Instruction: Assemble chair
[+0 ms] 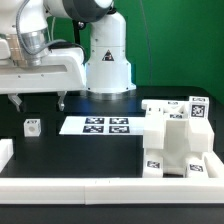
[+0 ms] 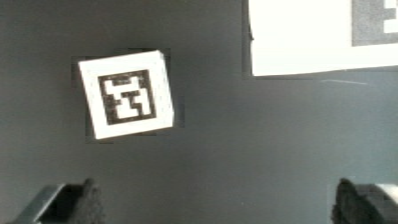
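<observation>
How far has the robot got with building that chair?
Part of it looks built: a white chair assembly with marker tags stands at the exterior view's right. Nothing is in hand: the gripper hangs above the table, jaws apart and empty. A small tagged part below it lies loose, not yet picked up.

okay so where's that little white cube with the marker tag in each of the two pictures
Exterior view: the small tagged cube lies alone on the dark table, at the exterior view's left, below the gripper.
Wrist view: the same cube, tag facing the camera, ahead of the open fingertips.
Shared landmark: the marker board.
</observation>
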